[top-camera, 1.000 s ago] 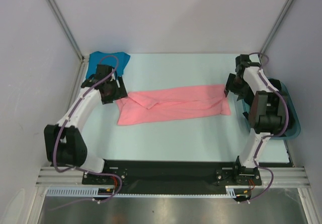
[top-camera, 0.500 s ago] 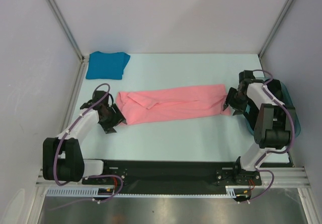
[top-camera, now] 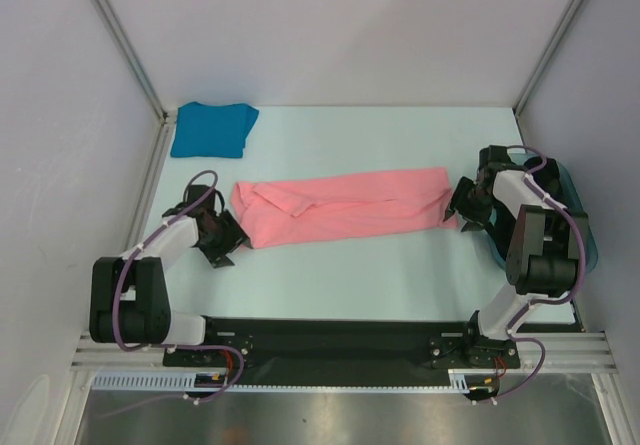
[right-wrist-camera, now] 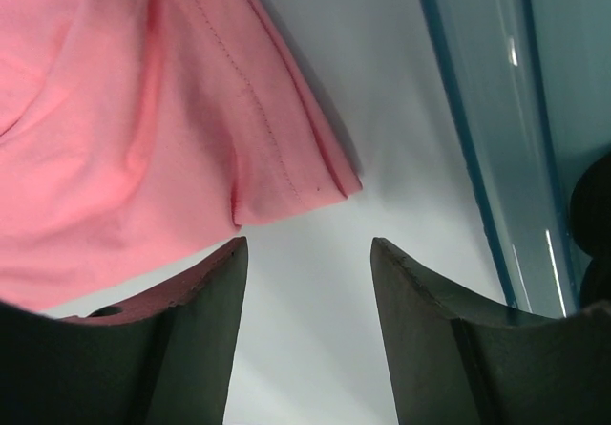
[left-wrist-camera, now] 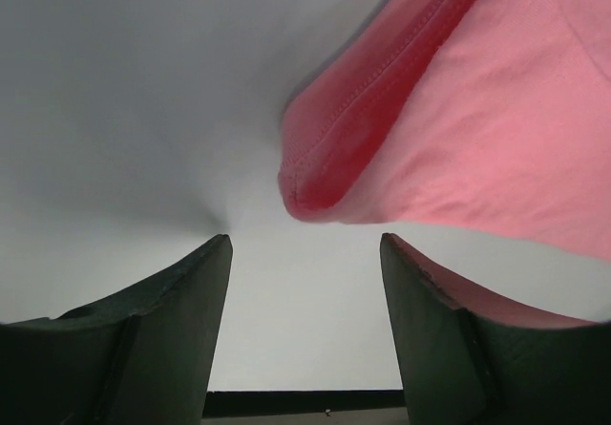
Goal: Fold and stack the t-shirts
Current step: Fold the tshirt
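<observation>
— Left pincer point(top-camera: 231, 246) status?
— Found released and empty, held low over counter point(top-camera: 350, 270). Noted salmon pink t-shirt point(top-camera: 345, 205) hem just ahead of the tips.
— Right pincer point(top-camera: 458, 211)?
— Likewise found spread, gripping nothing. Saw opposite corner of same shirt just ahead; teal tub point(top-camera: 588, 237) alongside, to the right.
— Teal-blue t-shirt point(top-camera: 212, 130)?
— Found folded, well beyond left pincer.

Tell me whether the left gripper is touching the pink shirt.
Apart. The left wrist view shows the left gripper open, with a strip of table visible between both fingers and the pink shirt hem.
</observation>
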Action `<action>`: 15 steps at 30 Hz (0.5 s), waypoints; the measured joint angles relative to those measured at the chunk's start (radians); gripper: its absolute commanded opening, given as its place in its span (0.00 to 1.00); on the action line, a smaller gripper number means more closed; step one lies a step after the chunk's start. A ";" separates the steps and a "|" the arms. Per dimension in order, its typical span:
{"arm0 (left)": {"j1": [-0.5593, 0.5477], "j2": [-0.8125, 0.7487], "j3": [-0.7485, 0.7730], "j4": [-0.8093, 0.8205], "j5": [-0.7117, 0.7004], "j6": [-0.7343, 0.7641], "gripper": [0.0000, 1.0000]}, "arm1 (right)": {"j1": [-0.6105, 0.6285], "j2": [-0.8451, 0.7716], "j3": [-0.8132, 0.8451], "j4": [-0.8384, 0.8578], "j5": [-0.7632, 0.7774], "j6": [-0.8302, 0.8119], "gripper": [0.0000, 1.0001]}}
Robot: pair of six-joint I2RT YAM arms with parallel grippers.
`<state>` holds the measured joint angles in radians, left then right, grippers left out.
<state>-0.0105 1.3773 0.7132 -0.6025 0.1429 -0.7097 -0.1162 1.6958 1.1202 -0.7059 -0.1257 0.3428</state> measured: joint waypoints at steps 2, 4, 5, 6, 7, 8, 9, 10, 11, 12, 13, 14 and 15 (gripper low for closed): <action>0.000 0.009 0.000 0.011 0.000 0.000 0.69 | 0.000 0.000 -0.005 0.009 -0.001 0.000 0.60; 0.000 0.018 0.000 0.020 0.000 -0.001 0.66 | 0.000 0.000 -0.009 0.018 -0.001 0.000 0.61; 0.000 0.022 0.000 0.026 0.001 -0.001 0.62 | 0.000 0.000 -0.011 0.023 0.000 0.000 0.61; 0.000 0.026 -0.001 0.032 0.001 -0.002 0.59 | 0.000 0.000 -0.011 0.025 0.000 0.000 0.61; 0.000 0.029 -0.001 0.039 0.002 -0.002 0.56 | 0.001 0.002 -0.011 0.027 0.002 -0.001 0.61; 0.000 0.032 -0.001 0.045 0.003 -0.004 0.51 | 0.002 0.003 -0.011 0.028 0.005 -0.002 0.61; 0.000 0.035 -0.001 0.050 0.003 -0.006 0.49 | 0.003 0.005 -0.011 0.030 0.005 -0.003 0.60; 0.000 0.039 -0.001 0.055 0.003 -0.007 0.43 | 0.005 0.008 -0.011 0.032 0.006 -0.003 0.60; 0.000 0.041 -0.001 0.059 0.003 -0.008 0.39 | 0.006 0.010 -0.011 0.035 0.006 -0.003 0.60; 0.000 0.044 -0.001 0.064 0.003 -0.008 0.35 | 0.010 0.014 -0.011 0.039 0.008 -0.003 0.60; 0.000 0.047 -0.001 0.068 0.003 -0.008 0.27 | 0.014 0.017 -0.011 0.042 0.014 -0.003 0.59; 0.000 0.048 -0.001 0.070 0.003 -0.007 0.25 | 0.018 0.020 -0.011 0.044 0.021 -0.003 0.59; 0.000 0.049 -0.001 0.072 0.002 -0.007 0.24 | 0.021 0.023 -0.011 0.046 0.027 -0.004 0.57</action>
<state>-0.0105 1.4265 0.7124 -0.5308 0.1452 -0.7170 -0.0948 1.7187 1.1091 -0.6601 -0.0982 0.3389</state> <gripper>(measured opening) 0.274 0.593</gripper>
